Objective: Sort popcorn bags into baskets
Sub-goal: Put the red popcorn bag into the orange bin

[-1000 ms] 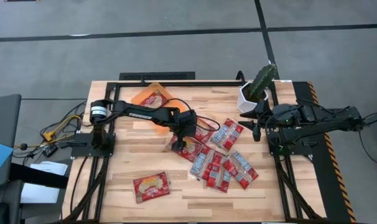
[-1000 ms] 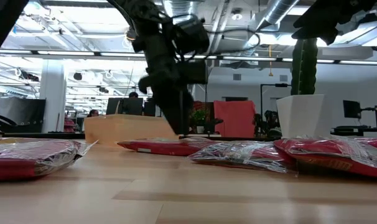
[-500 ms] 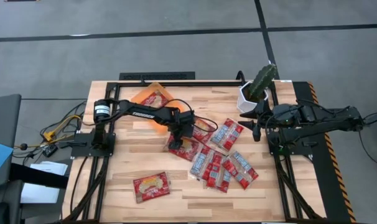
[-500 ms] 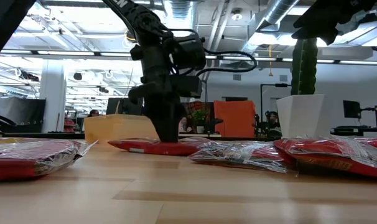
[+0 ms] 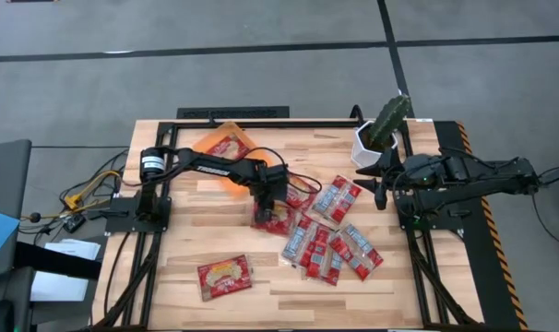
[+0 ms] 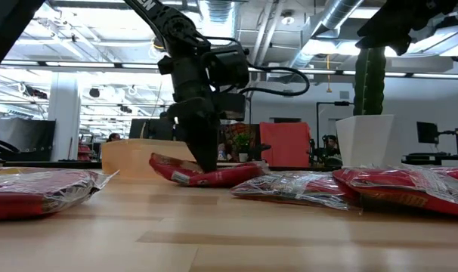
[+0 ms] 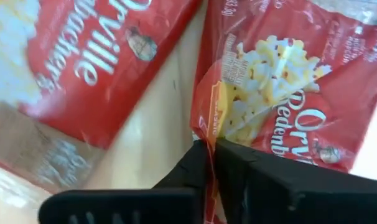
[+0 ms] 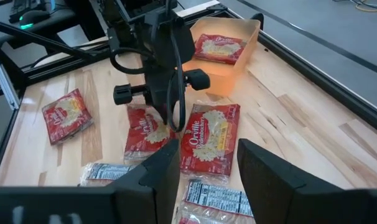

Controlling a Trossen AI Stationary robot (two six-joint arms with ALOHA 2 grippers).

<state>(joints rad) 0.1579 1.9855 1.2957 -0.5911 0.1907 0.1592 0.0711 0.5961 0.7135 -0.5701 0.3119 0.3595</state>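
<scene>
Popcorn bag (image 7: 269, 93) pinched at its edge by left gripper (image 7: 210, 163), one end lifted, right gripper (image 8: 204, 165) parted, idle beside cactus pot (image 5: 370, 143).

Surface: pale wooden table (image 5: 183, 249).
Far edge: orange basket (image 5: 212, 141); white cactus pot (image 5: 368, 145).
Centre: cluster of popcorn bags (image 5: 330, 242).
Near edge: lone red bag (image 5: 223, 276).
</scene>
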